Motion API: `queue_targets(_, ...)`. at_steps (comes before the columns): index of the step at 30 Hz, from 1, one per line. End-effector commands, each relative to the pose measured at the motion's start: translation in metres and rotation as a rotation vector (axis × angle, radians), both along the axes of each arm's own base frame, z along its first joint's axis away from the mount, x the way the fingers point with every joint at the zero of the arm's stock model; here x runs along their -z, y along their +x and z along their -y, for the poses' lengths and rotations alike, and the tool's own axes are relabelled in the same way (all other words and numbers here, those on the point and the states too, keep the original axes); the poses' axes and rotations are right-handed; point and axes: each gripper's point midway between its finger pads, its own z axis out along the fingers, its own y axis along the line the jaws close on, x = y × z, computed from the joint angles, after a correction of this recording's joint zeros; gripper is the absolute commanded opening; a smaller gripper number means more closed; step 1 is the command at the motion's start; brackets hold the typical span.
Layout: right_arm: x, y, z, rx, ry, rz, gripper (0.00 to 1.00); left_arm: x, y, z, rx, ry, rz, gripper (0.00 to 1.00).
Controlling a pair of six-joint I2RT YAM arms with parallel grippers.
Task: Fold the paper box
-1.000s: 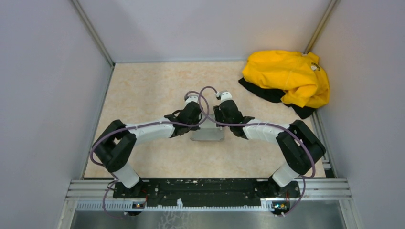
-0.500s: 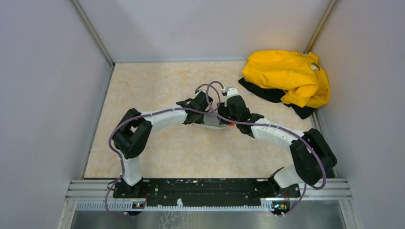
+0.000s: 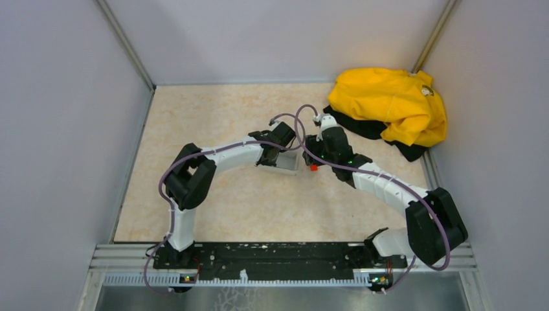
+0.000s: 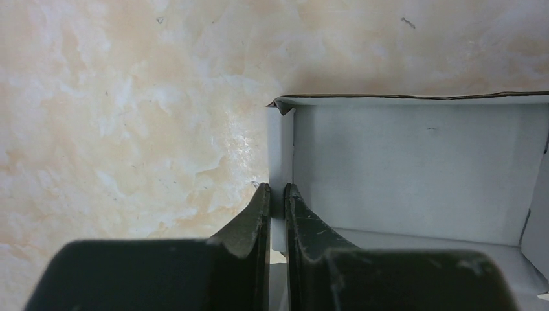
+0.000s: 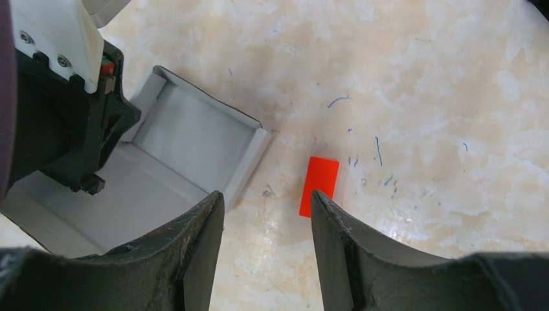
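One paper box [image 3: 283, 162] near the table [image 3: 207, 116] middle, walls raised, two grippers, left gripper [image 4: 277, 189] pinching one side wall, right gripper [image 5: 266, 194] spread, empty, above one red block [image 5: 320, 186], one yellow garment [image 3: 388, 103] in far corner

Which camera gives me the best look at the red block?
Right wrist: the red block lies flat, mostly unobstructed, just beside the paper box. Top external shows only a tiny red speck; left wrist misses it.

Arms [image 3: 233, 154]: white links, black joints, looping purple cables [image 3: 300, 110]; left gripper [image 4: 277, 189] with dark tapered fingers [image 4: 249, 223]; screws [image 5: 61, 61] on white wrist housing
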Motion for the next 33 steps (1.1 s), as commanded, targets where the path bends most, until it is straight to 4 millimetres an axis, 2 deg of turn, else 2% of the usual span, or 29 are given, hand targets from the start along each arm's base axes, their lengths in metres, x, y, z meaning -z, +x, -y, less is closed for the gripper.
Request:
queue_targets(1,-0.021,0.003,0.001,-0.006,0.042,0.055,0.52,0.019,-0.019,-0.035,-0.006,0.216,-0.088,0.14)
queue_targets(8,-0.027,0.005,0.002,-0.011,0.053,0.065,0.52,0.016,-0.018,-0.043,-0.015,0.269,-0.078,0.15)
queue_targets(16,-0.019,0.003,0.005,-0.009,0.036,0.036,0.52,0.01,-0.014,-0.043,-0.015,0.313,-0.036,0.15)
queue_targets(24,-0.02,0.004,0.006,-0.01,0.027,0.034,0.52,0.01,-0.013,-0.047,-0.025,0.35,-0.007,0.17)
queue_targets(30,-0.021,0.004,0.006,-0.01,0.028,0.034,0.52,0.008,-0.012,-0.043,-0.021,0.319,0.015,0.22)
queue_targets(33,-0.021,0.004,0.006,-0.009,0.028,0.033,0.52,0.008,-0.013,-0.032,0.007,0.239,0.016,0.25)
